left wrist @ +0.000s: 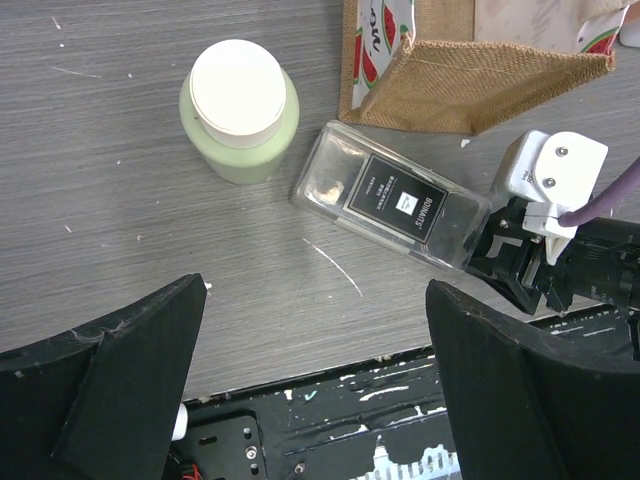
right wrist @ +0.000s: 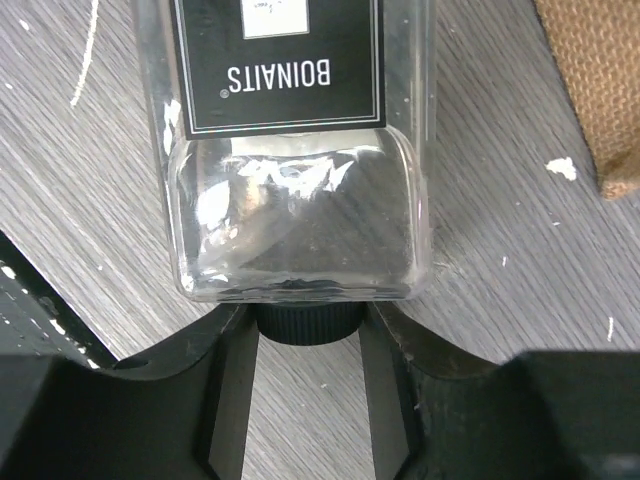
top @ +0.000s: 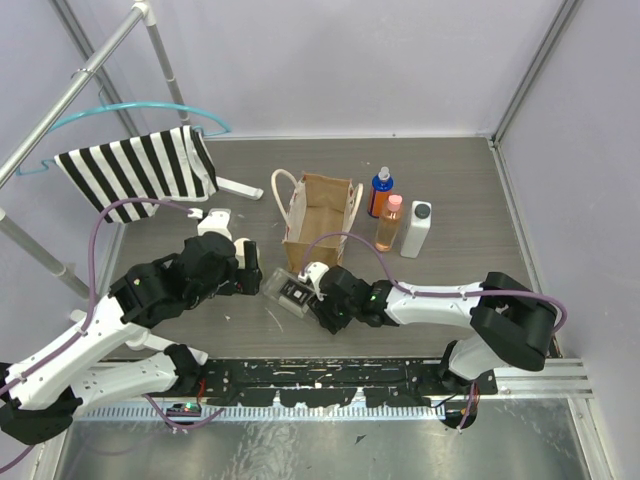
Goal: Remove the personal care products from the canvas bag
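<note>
The tan canvas bag stands open mid-table; its lower corner shows in the left wrist view. Right of it stand the white-capped blue bottle, the pink-capped orange bottle and the white bottle with black cap. The clear bottle lies flat in front of the bag. My right gripper is shut on its black cap at table level. The olive bottle with cream cap stands left of the clear one, hidden under my left arm in the top view. My left gripper hangs open and empty above the table.
A black-and-white striped cloth hangs on a blue hanger from a metal rack at the back left; the rack's white foot lies left of the bag. A black rail runs along the near table edge.
</note>
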